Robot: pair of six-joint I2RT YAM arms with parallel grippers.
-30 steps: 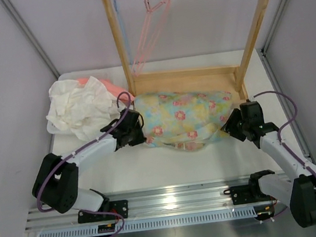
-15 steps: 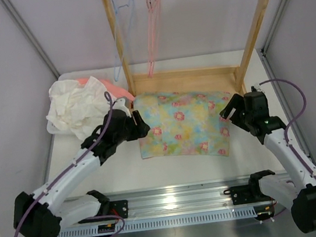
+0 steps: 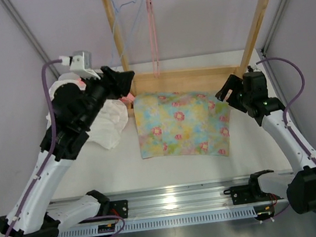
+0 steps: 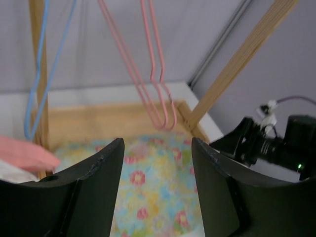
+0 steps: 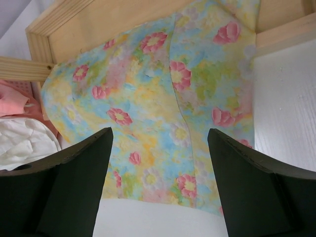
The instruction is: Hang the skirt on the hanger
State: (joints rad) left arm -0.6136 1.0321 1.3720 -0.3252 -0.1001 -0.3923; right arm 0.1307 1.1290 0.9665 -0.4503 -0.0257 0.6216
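Note:
The skirt [image 3: 182, 122] lies spread flat on the table in front of the wooden rack, yellow and light blue with pink flowers. It also shows in the left wrist view [image 4: 153, 190] and the right wrist view [image 5: 163, 108]. The light blue hanger [image 3: 123, 23] hangs from the rack's top bar at the left; in the left wrist view [image 4: 39, 74] it hangs beside the left post. My left gripper [image 3: 123, 79] is open and empty, raised above the skirt's far left corner, below the blue hanger. My right gripper [image 3: 225, 94] is open and empty at the skirt's far right corner.
A pink hanger [image 3: 150, 25] hangs next to the blue one on the wooden rack [image 3: 251, 28]. A white cloth [image 3: 108, 122] and a salmon-pink garment [image 4: 24, 153] lie at the left under my left arm. Grey walls close both sides.
The skirt went from bunched to spread flat and both grippers let go of it. My left arm rose up and back toward the hangers. The right gripper drew slightly back.

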